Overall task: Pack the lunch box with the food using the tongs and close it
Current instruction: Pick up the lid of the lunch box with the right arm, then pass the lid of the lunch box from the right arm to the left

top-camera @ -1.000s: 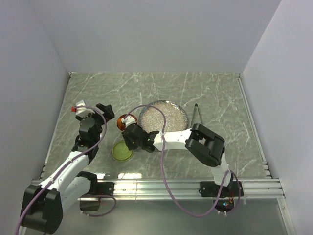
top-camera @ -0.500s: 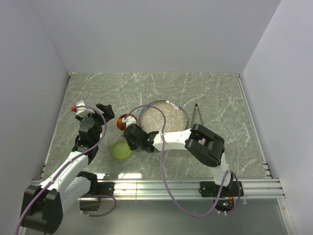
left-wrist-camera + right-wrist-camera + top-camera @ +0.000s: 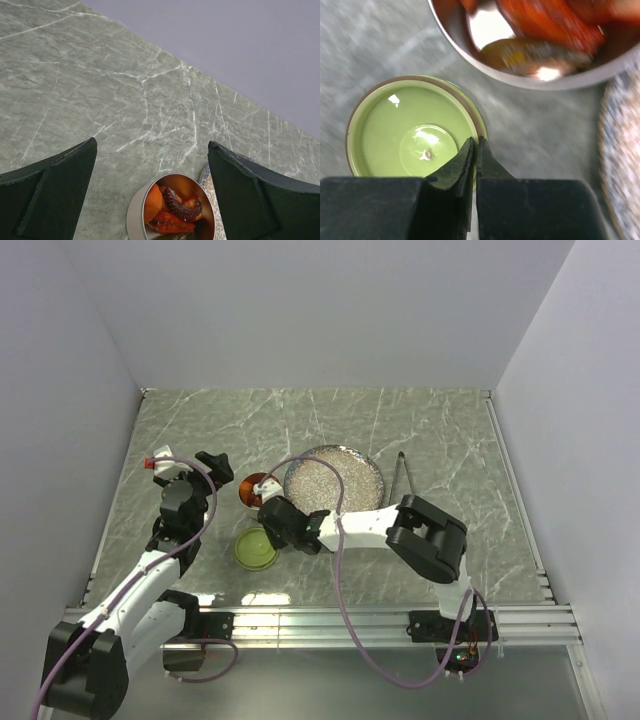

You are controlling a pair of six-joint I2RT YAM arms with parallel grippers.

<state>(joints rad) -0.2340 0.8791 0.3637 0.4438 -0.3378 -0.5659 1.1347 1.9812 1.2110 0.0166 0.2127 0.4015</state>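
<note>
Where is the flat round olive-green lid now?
In the top view, the olive-green lid lies on the table left of centre, just on the near side of the shiny round steel tin.

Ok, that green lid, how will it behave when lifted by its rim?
The lid looks thin and shallow, so probably light and stiff. Its glossy surface shows highlights, so it may slip or tilt in the right hand, which pinches only one spot on its rim.

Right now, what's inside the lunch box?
The lunch box holds orange chunks and a dark curled strip; its green lid is off, beside it. The floor beneath them is covered.
</note>
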